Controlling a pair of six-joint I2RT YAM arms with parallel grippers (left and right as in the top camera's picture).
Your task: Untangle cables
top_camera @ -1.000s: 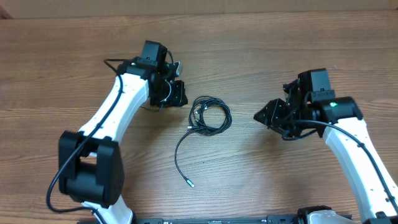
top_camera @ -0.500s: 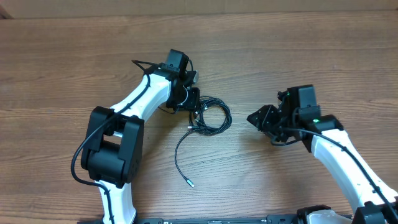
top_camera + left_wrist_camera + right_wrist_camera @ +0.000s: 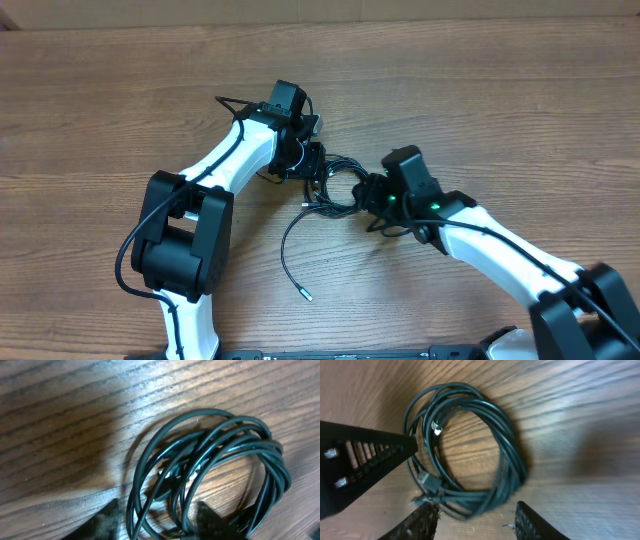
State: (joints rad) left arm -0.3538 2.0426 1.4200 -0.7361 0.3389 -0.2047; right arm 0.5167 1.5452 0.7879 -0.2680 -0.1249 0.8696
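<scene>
The cables (image 3: 345, 168) lie as one black coil at the table's middle. A loose tail (image 3: 284, 240) curves toward the front and ends in a silvery plug (image 3: 305, 295). My left gripper (image 3: 316, 168) is down at the coil's left edge. In the left wrist view it (image 3: 160, 522) stands open, with several strands of the coil (image 3: 272, 455) running between its fingers. My right gripper (image 3: 368, 196) is at the coil's right edge. In its own view it (image 3: 475, 521) is open, and the near rim of the coil (image 3: 512, 457) lies at its fingertips.
Wood-grain table (image 3: 480, 90) all round. A finger of the left gripper (image 3: 365, 460) juts in at the coil's left side in the right wrist view. Both arms reach in over the middle, and their bases sit at the front edge.
The left arm swung right onto the coil's left edge and has stayed there. The right arm has moved left from well clear of the coil up to its right edge.
</scene>
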